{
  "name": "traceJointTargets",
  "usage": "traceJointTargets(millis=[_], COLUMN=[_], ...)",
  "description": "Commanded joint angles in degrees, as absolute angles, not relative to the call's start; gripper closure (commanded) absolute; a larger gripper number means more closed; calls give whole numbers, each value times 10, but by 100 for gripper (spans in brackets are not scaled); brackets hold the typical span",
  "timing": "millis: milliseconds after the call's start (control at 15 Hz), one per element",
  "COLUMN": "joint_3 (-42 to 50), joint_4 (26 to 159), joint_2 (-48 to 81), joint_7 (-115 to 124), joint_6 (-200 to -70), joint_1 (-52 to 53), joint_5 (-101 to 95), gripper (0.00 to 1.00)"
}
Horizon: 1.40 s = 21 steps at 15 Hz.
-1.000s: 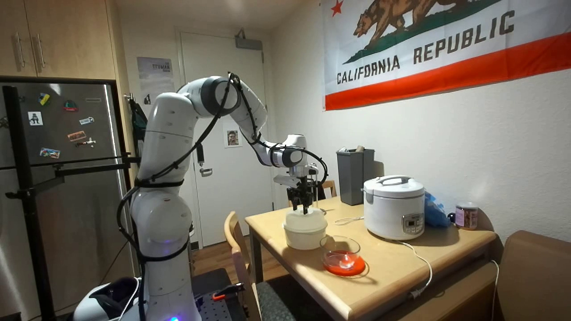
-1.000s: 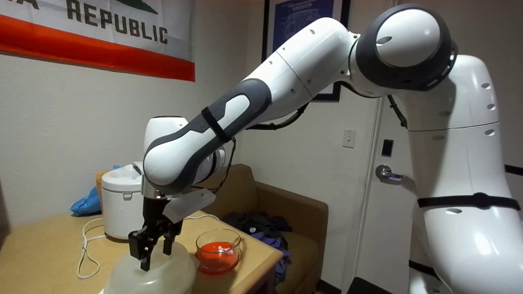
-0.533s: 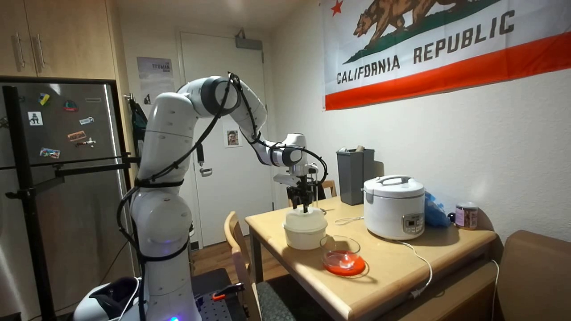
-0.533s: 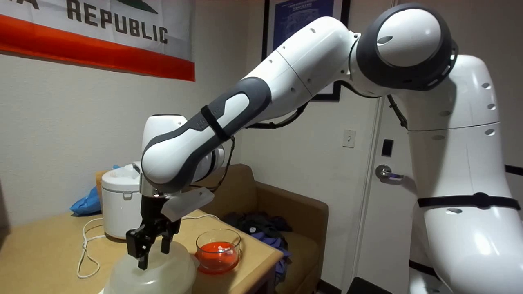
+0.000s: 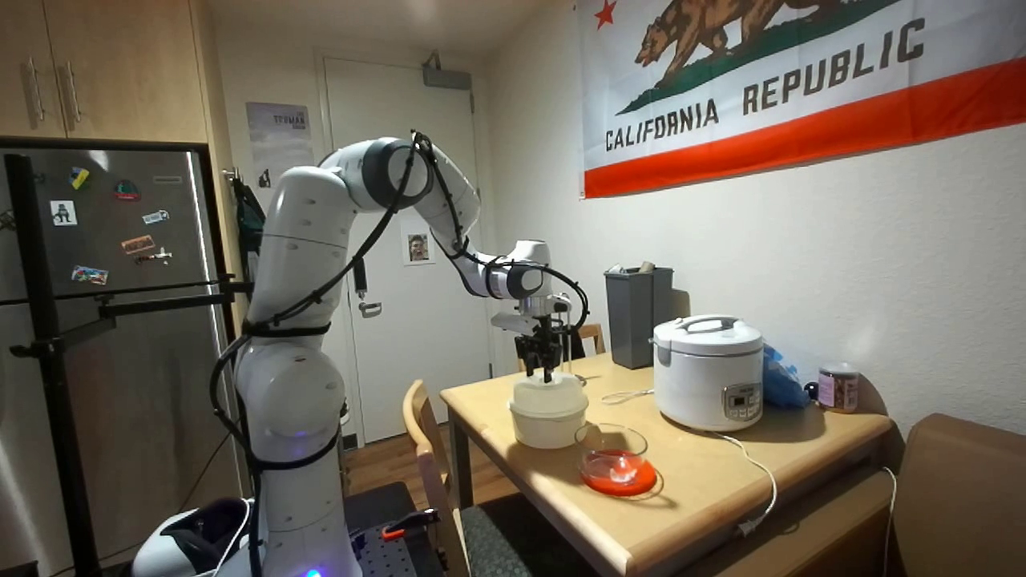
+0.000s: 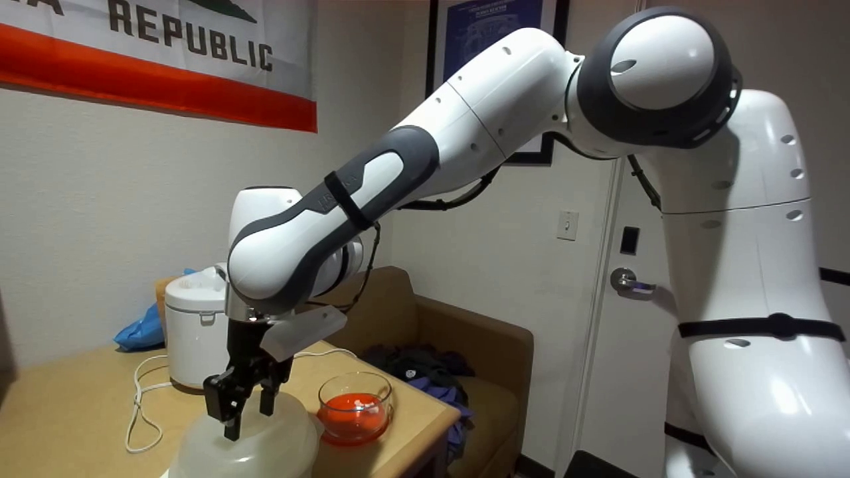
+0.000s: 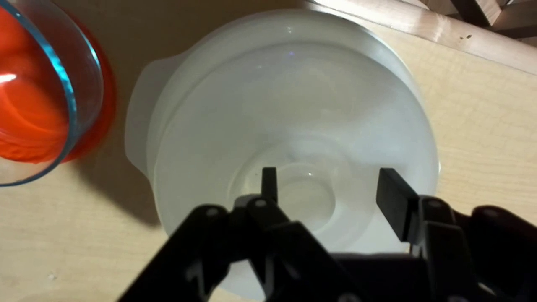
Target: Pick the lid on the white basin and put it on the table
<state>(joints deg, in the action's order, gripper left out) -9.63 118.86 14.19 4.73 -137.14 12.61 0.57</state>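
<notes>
The lid point(image 7: 289, 100) is a cloudy, smooth dome, plastic by its look, with concentric rings at its crown; it sits on the white basin point(image 5: 549, 431), whose round wall is milky and plain. The two stand on the pale wooden table point(image 5: 681, 501), faintly grained, near its rounded edge beside the wooden chair point(image 5: 438, 481). Black and angular, the gripper point(image 7: 329, 193) points down over the dome, its fingers spread well apart; whether the tips touch the lid I cannot tell. Just beside the basin, toward the table's nearest corner in an exterior view, a clear round glass bowl point(image 5: 611, 447) stands on a glossy orange-red disc point(image 5: 637, 482). The white rice cooker point(image 5: 696, 391), a squat glossy cylinder, stands toward the opposite edge of the table, well apart from the basin
</notes>
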Motion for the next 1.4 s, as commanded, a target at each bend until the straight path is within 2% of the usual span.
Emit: traceJointTargets(millis=[0,200,667,733,800,933,1067,1200,1333], joint_3=[-99,-98,-97,-97,-97,-97,-96,-95,-94], joint_4=[1178,1176,1160,1158,1156,1151,1147,1145,1144], joint_2=[146,149,157,160,162,165,167,168,170], joint_7=[42,42,41,40,39,39,39,39,39], joint_6=[-1351,-1351,-1344,-1342,-1341,-1337,-1334,-1332,-1331], joint_1=[122,122,122,122,122,121,120,120,119], joint_5=[9,8,5,6,7,7,7,7,7], gripper=[30,28,32,39,40,52,52,43,39])
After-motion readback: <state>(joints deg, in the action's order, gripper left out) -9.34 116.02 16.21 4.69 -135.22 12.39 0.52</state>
